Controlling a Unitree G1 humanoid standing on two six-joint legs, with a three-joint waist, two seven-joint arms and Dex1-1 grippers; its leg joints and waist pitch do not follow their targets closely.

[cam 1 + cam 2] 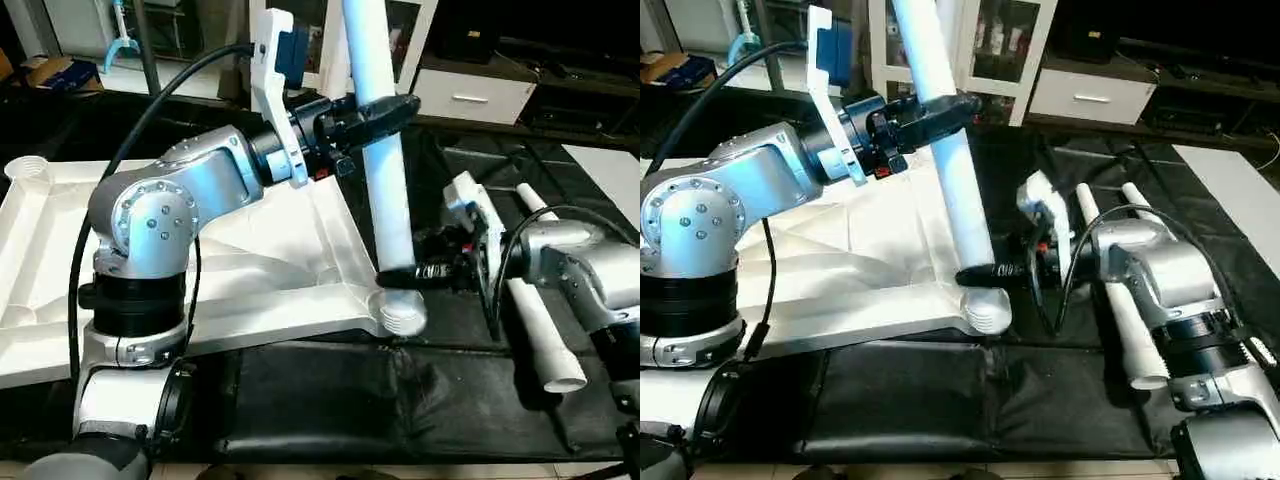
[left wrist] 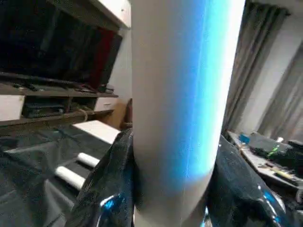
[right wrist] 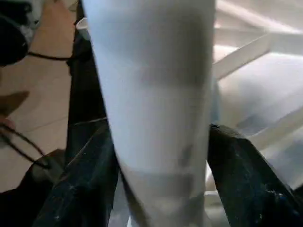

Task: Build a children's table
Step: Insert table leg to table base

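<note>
The white table top (image 1: 300, 260) lies upside down with its ribs up, across the left and middle. A long white leg (image 1: 385, 170) stands upright in the near right corner socket (image 1: 403, 315). My left gripper (image 1: 375, 112) is shut on the leg high up, one black finger (image 2: 104, 189) on each side of the tube. My right gripper (image 1: 405, 270) reaches in from the right just above the socket. Its fingers (image 3: 85, 179) press against both sides of the leg (image 3: 156, 118).
Two spare white legs (image 1: 1095, 225) (image 1: 1140, 215) lie on the black mat (image 1: 330, 390) under my right forearm. Another round socket (image 1: 28, 172) sits at the top's far left corner. A white cabinet and dark shelving stand behind the work.
</note>
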